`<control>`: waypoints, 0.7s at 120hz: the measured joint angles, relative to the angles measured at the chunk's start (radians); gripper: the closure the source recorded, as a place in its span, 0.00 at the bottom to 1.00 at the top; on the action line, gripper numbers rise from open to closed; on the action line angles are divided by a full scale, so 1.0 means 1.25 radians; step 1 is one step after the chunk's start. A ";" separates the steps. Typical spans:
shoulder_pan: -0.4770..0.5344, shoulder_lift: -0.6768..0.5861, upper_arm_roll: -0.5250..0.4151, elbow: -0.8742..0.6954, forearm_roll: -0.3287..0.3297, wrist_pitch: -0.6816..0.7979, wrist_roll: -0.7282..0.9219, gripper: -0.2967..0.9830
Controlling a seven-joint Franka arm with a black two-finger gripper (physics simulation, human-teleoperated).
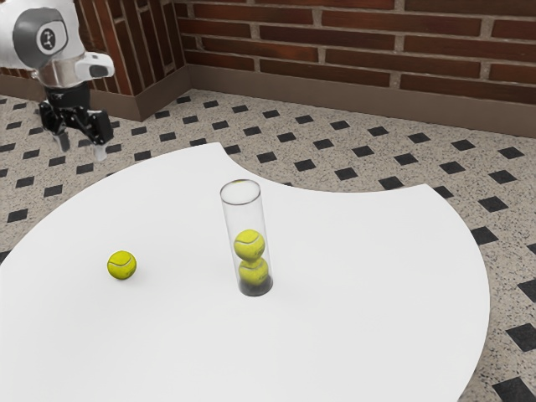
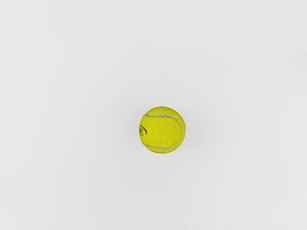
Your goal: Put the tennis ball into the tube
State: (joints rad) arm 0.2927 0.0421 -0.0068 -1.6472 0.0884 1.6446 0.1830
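My gripper [image 1: 81, 151] is open, raised at the exterior view's upper left, with nothing between its fingers. A loose yellow tennis ball [image 1: 121, 265] rests on the white table, lower than my gripper and apart from it. The same ball [image 2: 162, 130] lies on the white surface below my hand in the wrist view. To the ball's right in the exterior view, a clear tube [image 1: 231, 216] with a dark base stands upright on the table, its top open. Two tennis balls are inside it, a lower one [image 1: 254, 272] and an upper one [image 1: 249, 244] stacked on it.
The white table [image 1: 360, 318] has a curved edge with a concave cutout at its far side, behind the tube. Beyond it are a speckled floor [image 1: 335, 167] with dark tiles and a brick wall [image 1: 360, 42].
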 joint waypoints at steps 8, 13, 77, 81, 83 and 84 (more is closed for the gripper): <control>-0.028 0.030 -0.002 -0.024 -0.023 0.025 0.004 0.23; -0.068 0.027 -0.001 -0.073 -0.035 0.060 0.008 0.23; -0.122 0.241 0.082 -0.136 -0.071 0.353 0.135 0.23; -0.118 0.248 0.081 -0.136 -0.072 0.362 0.142 0.23; -0.115 0.250 0.082 -0.136 -0.073 0.366 0.145 0.23; -0.114 0.251 0.082 -0.136 -0.073 0.368 0.146 0.23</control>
State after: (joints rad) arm 0.1503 0.3560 0.0954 -1.8169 -0.0034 2.1051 0.3654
